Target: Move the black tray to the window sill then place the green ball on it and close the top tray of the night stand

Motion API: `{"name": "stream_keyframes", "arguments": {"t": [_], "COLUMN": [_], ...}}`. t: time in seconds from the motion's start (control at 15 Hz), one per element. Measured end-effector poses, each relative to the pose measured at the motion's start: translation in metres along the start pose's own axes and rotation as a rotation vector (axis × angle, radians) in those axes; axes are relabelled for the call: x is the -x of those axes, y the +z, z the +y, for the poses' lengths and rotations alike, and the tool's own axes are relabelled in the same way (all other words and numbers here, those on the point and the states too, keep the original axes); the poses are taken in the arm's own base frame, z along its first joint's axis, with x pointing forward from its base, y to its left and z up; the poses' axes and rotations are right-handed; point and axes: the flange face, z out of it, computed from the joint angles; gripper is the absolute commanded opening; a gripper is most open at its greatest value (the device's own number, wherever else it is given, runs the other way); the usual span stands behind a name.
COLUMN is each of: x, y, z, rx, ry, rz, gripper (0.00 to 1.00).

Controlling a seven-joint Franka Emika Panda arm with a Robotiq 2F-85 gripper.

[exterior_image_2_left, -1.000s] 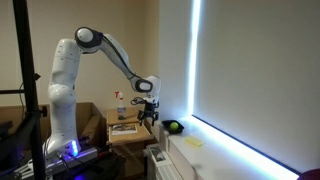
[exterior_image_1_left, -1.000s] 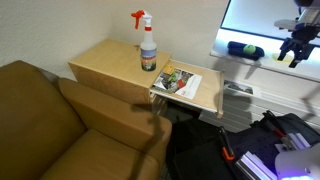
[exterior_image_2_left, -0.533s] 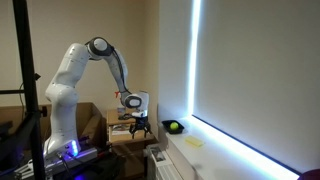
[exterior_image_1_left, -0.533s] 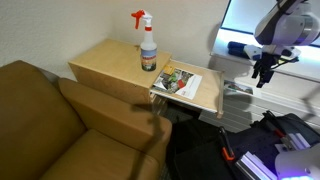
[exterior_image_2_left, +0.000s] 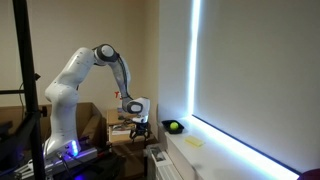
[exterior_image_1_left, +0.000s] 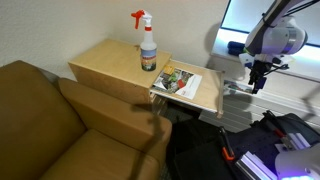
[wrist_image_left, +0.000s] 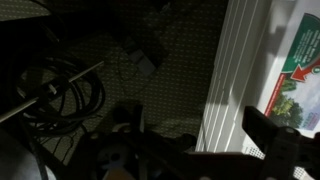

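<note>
The black tray (exterior_image_2_left: 172,129) lies on the white window sill (exterior_image_2_left: 235,152) with the green ball (exterior_image_2_left: 173,125) on it. In an exterior view only a corner of the tray (exterior_image_1_left: 234,47) shows behind the arm, and the ball is hidden there. The night stand (exterior_image_1_left: 108,64) has its top tray (exterior_image_1_left: 206,96) pulled out, with a colourful printed sheet (exterior_image_1_left: 178,80) on it. My gripper (exterior_image_1_left: 257,82) hangs open and empty just past the outer end of that tray, below the sill; it also shows in the other exterior view (exterior_image_2_left: 140,129). In the wrist view the gripper (wrist_image_left: 195,125) has its fingers spread, and a different printed picture (wrist_image_left: 300,65) is at the right edge.
A spray bottle (exterior_image_1_left: 147,45) stands on the night stand's top. A brown sofa (exterior_image_1_left: 50,125) sits beside the night stand. Black bags and cables (exterior_image_1_left: 215,150) lie on the floor below the gripper. A pale yellowish object (exterior_image_2_left: 194,142) lies further along the sill.
The gripper has come down from the window sill, away from the tray and ball, to the level of the pulled-out tray's outer end. Tray and ball stay on the sill.
</note>
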Motion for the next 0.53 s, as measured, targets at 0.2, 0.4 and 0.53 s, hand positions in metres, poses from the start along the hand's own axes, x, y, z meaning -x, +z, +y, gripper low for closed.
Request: {"name": "stream_keyframes", "arguments": {"t": [0.2,0.4,0.53], "x": [0.033,0.075,0.108], "y": [0.034,0.051,0.056], "z": [-0.011,-0.024,-0.027], "rx": [0.021,0.002,-0.016], "ry": [-0.014,-0.055,-0.098], "rz": [0.011,0.039,0.058], "gripper": [1.00,1.00,1.00]}}
